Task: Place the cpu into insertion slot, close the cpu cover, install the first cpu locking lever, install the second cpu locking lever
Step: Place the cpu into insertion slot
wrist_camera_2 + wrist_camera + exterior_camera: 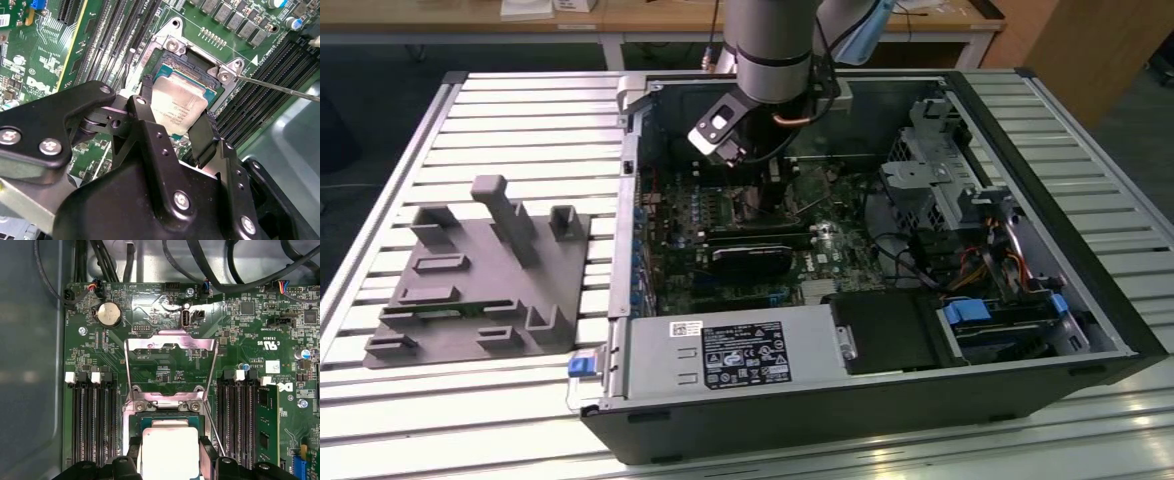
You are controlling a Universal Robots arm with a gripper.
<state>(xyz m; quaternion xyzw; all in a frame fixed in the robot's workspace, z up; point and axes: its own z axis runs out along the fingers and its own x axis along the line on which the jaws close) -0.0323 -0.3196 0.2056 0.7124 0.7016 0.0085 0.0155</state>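
Note:
My gripper (172,125) is shut on the cpu (176,102), a thin square chip with a pale silvery face, one black finger on each side edge. The cpu sits tilted over the insertion slot (200,75), whose silvery rim and dark centre show past the chip's far edge. In the first wrist view the cpu (168,452) lies between the fingers (134,452) right above the insertion slot (167,421). The cpu cover (170,341) stands swung open beyond the socket. A thin locking lever (280,86) sticks out beside the socket. In the exterior view the gripper (765,190) reaches down onto the board.
The green motherboard (841,245) lies inside an open computer case (1067,300) on a slatted table. Black memory slots (92,425) flank the socket on both sides. A grey power-supply box (720,355) fills the near end, and a grey fixture block (480,280) sits at the exterior view's left.

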